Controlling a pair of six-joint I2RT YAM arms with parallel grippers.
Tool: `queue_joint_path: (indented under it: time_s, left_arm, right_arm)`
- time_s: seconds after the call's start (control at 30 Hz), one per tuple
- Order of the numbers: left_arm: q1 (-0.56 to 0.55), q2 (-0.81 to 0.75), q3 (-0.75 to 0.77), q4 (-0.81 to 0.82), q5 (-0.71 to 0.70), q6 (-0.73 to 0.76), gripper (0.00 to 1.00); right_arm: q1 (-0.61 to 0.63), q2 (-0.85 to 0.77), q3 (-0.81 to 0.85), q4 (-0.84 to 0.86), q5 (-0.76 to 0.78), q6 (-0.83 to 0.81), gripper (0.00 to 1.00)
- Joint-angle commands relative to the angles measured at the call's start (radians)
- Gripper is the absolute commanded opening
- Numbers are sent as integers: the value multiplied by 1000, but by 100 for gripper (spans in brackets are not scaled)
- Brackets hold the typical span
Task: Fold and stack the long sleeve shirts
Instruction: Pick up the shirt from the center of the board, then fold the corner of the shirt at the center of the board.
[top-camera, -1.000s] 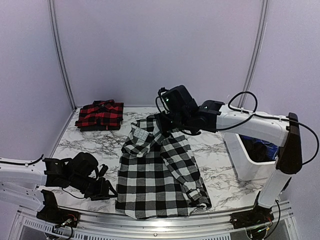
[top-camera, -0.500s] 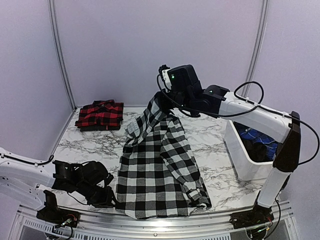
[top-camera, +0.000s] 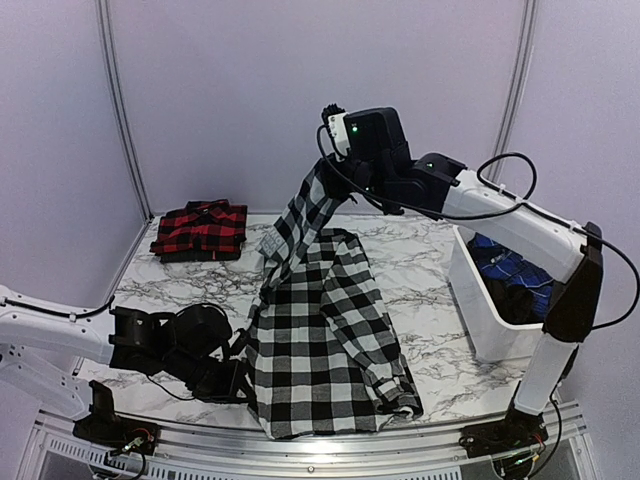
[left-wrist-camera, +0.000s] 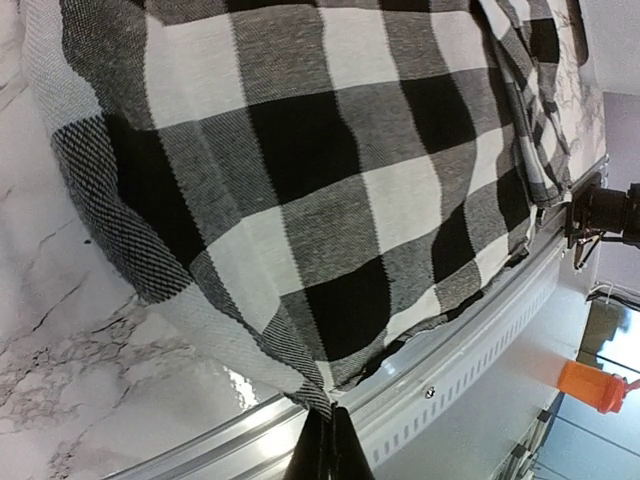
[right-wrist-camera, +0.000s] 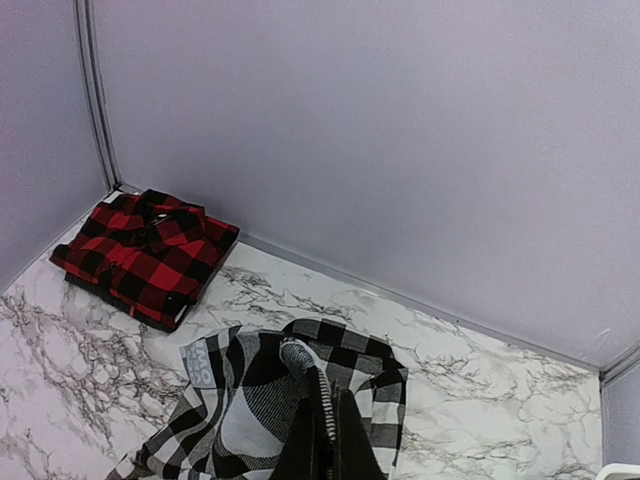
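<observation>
Top external view: the black-and-white shirt (top-camera: 322, 335) lies across the middle of the marble table (top-camera: 425, 285), its near hem at the front edge. Its far end is drawn up off the surface into a hanging peak. The right gripper (top-camera: 328, 180) is clenched on that peak, high above the table. The left gripper (top-camera: 240, 385) sits low at the shirt's near-left corner, touching the fabric. The red-and-black shirt (top-camera: 200, 230) rests folded at the far-left corner, well apart from the other. A white bin (top-camera: 478, 325) with blue fabric in it stands at the right edge. Left wrist view: I see the two fingers pressed together on the corner of the hem, right at the table's metal edge rail; I record a closed pinch on the black-and-white shirt. Right wrist view: the fingers are tight together with checked cloth hanging from between them, spreading down to the marble. A grey label shows on the cloth, and the red-and-black shirt lies beyond by the wall.
</observation>
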Motion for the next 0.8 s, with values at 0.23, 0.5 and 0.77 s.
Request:
queue_joint_path:
  time_s: [0.23,0.5,0.77]
  left_arm:
    - [-35,127,219,-36,48,171,0]
    - [-52,292,378,-48,126,263,0]
    - [-61,431,466,-49,168,300,0]
  right_arm:
    - [-139,-51,28,29,57,-113,0]
    - [-227,-91,-8,31,20,-118,0]
    - [-250,-111,-75,39,16,-109,0]
